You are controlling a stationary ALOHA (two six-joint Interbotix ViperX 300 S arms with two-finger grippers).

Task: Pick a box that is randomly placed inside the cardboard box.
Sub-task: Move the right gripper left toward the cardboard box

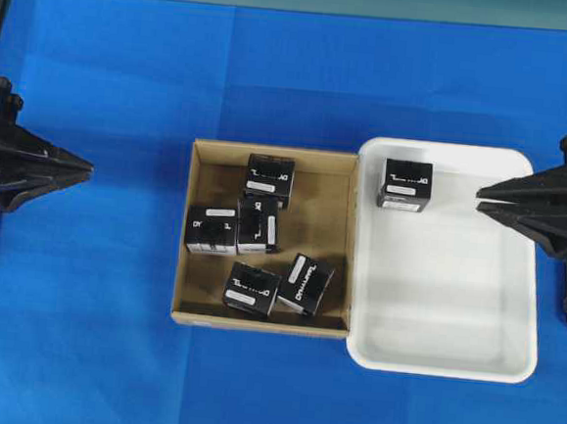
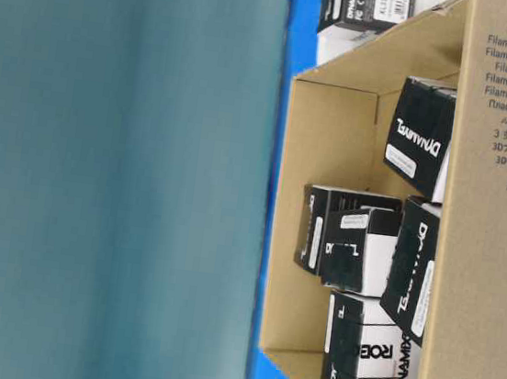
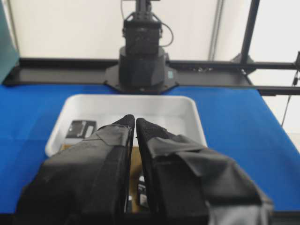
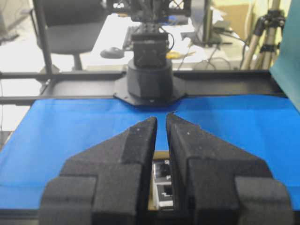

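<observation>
Five small black cuboid cartons [image 1: 269, 180] lie at mixed angles inside the shallow brown cardboard box [image 1: 204, 152]; a sixth sits in the white plastic tray [image 1: 522, 182]. Left gripper [image 1: 88, 168] and right gripper [image 1: 479, 200] hover outside, high above blue cloth [image 1: 87, 334], nearly closed, empty.

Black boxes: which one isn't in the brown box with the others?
The black box sitting alone in the white tray; the other five lie inside the cardboard box.

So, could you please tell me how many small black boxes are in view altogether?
6. Five lie in the cardboard box: one at the far wall, two mid-left, two near the front. One sits in the white tray, far-left corner.
</observation>
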